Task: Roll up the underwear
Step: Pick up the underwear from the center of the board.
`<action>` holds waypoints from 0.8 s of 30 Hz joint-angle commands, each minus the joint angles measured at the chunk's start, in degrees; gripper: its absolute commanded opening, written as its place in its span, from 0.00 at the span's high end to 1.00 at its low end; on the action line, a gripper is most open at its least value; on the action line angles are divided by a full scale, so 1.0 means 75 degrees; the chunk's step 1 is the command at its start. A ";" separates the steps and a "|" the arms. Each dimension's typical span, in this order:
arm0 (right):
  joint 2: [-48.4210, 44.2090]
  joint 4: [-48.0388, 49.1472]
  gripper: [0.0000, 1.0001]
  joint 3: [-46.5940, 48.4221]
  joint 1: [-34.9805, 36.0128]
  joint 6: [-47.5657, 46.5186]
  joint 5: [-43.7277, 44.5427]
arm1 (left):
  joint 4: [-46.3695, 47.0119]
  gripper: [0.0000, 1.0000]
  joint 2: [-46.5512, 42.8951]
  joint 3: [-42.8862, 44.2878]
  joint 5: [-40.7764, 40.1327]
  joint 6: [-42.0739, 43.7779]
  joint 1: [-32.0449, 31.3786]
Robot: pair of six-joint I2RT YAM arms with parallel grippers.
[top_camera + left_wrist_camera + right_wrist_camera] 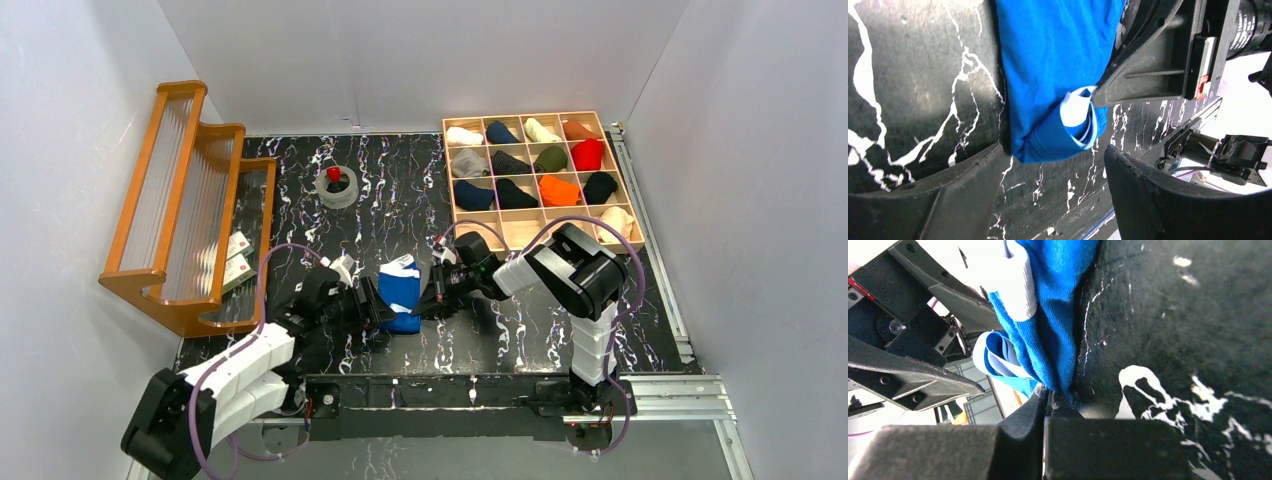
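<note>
Between my left hand [377,308] and my right hand [432,290]: royal blue folded underwear [400,288], close on both sides. Black marbled table [400,200] beyond: grey tape roll [338,188] with a red item on it, wooden sorting tray of socks.

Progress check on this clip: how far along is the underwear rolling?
Done: the blue underwear is folded into a narrow bundle, one end curled over with white trim showing. In hand: the right hand pinches its edge; the left hand sits open around the curled end. Left: the roll looks loose and partial, and it is not in the sorting tray.
</note>
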 commanded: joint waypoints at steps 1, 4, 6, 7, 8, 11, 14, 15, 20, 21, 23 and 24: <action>-0.0051 -0.0991 0.95 0.0189 -0.0120 -0.0563 0.0729 | 0.0518 0.30 0.0649 0.0063 -0.0301 0.0138 -0.0059; -0.0063 -0.1105 0.93 0.0279 -0.0126 -0.0633 0.0719 | 0.0585 0.41 0.0874 -0.0068 -0.0351 0.0099 -0.0082; -0.0051 -0.1091 0.93 0.0317 -0.0122 -0.0638 0.0641 | 0.0608 0.50 0.0871 -0.0186 -0.0416 0.0069 -0.0083; -0.0051 -0.1065 0.92 0.0338 -0.0118 -0.0633 0.0583 | 0.0600 0.55 0.0827 -0.0245 -0.0489 0.0042 -0.0083; -0.0067 -0.0970 0.91 0.0336 -0.0117 -0.0647 0.0512 | 0.0603 0.59 0.0772 -0.0299 -0.0616 0.0002 -0.0083; -0.0210 -0.0370 0.86 0.0216 -0.0110 -0.0695 0.0159 | 0.0636 0.64 0.0710 -0.0400 -0.0939 -0.0131 -0.0083; -0.0367 -0.0379 0.80 0.0274 -0.0113 -0.0944 0.0002 | 0.0698 0.66 0.0902 -0.0366 -0.1063 -0.0154 -0.0083; -0.0394 -0.0382 0.77 0.0311 -0.0111 -0.1013 -0.0034 | 0.0711 0.66 0.0978 -0.0345 -0.1103 -0.0157 -0.0083; -0.0509 -0.0457 0.61 0.0412 -0.0107 -0.1322 -0.0253 | 0.0666 0.71 0.1365 -0.0206 -0.1122 -0.0172 -0.0083; -0.0595 -0.0491 0.57 0.0421 -0.0106 -0.1394 -0.0264 | 0.0638 0.71 0.1434 -0.0183 -0.1149 -0.0176 -0.0083; -0.0778 -0.0686 0.50 0.0480 -0.0108 -0.1652 -0.0186 | 0.0627 0.72 0.1586 -0.0114 -0.1101 -0.0146 -0.0083; -0.0909 -0.0909 0.47 0.0527 -0.0115 -0.1843 -0.0066 | 0.0602 0.72 0.1654 -0.0079 -0.1093 -0.0130 -0.0083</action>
